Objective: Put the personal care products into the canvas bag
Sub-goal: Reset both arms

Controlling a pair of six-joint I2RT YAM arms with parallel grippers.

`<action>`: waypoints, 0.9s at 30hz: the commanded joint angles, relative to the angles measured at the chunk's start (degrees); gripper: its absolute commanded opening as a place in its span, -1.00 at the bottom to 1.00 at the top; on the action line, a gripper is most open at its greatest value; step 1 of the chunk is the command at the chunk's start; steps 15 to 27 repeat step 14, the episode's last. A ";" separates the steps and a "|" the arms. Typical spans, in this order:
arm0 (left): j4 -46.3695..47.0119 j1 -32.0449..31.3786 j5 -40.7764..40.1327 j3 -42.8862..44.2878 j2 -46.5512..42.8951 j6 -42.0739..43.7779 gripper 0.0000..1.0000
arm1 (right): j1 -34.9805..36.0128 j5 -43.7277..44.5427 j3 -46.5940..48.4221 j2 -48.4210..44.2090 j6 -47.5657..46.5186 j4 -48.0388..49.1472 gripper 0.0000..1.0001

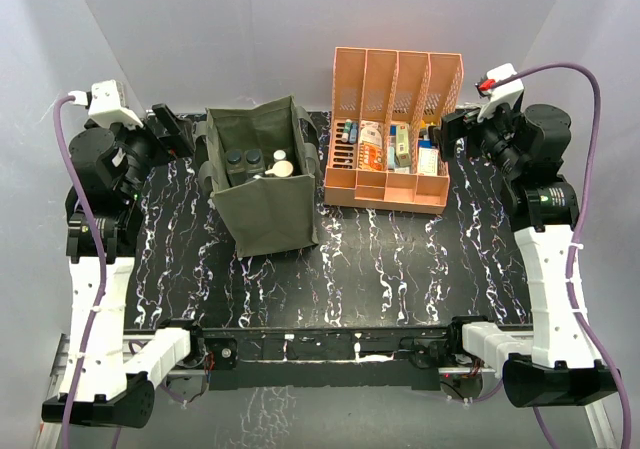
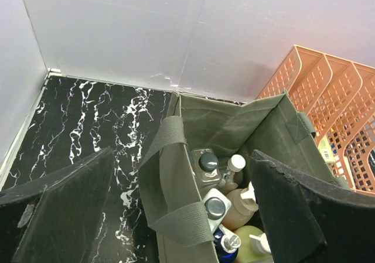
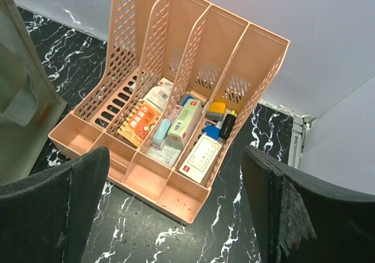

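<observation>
Looking at this one, I'd say the job is basically wrapped. The canvas bag [image 1: 265,214] stands upright at the back left of the tabletop [image 1: 400,269], mouth open, and the personal care products are down inside it. No bottle shows anywhere outside.

From the left wrist view I can pick out a dark-capped glass bottle [image 2: 208,160], a second dark-capped one [image 2: 215,207], a small white pump top [image 2: 236,162], the beige bottle [image 2: 237,210], a pale yellow bottle [image 2: 253,242] and a blue one [image 2: 222,246] at the bottom edge. That's six tops; a seventh I can't make out, so it may be buried.

Left hand [image 2: 181,153] hangs to the left of the bag with its fingers spread wide, gripping nothing. Right hand [image 3: 174,152] is the same, wide apart and bare, over the peach organiser [image 3: 126,40].

The organiser holds only small stuff in its left, middle and right slots: an orange box [image 3: 137,122], a greenish box [image 3: 184,119], a white box [image 3: 199,154] and a pale blue tube [image 3: 161,133]. None of that is bag material, so leave it alone.

Doing this step well, in my opinion: give the organiser one honest check for a stray bottle, then lift the left hand straight up. The strap handle [image 2: 167,143] hangs down the outside of the bag, and soft fabric snags easily.
</observation>
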 commanded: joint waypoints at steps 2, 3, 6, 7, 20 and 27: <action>0.40 0.37 -0.54 1.40 0.38 2.18 0.94 | -0.10 0.68 -0.28 0.26 0.78 1.44 0.97; 0.41 0.36 -0.53 1.36 0.51 2.32 0.94 | -0.14 1.02 -0.34 0.14 1.12 1.50 0.97; 0.39 0.37 0.06 1.27 0.74 2.66 0.94 | -0.14 2.15 -0.90 -0.21 2.30 1.86 0.97; 0.40 0.31 0.28 1.27 0.76 2.78 0.94 | -0.14 2.59 -0.98 -0.29 2.49 1.99 0.97; 0.40 0.34 1.63 1.44 0.92 3.41 0.94 | -0.14 3.74 -0.58 -0.26 2.88 1.89 0.97; 0.40 0.34 1.63 1.44 0.92 3.41 0.94 | -0.14 3.74 -0.58 -0.26 2.88 1.89 0.97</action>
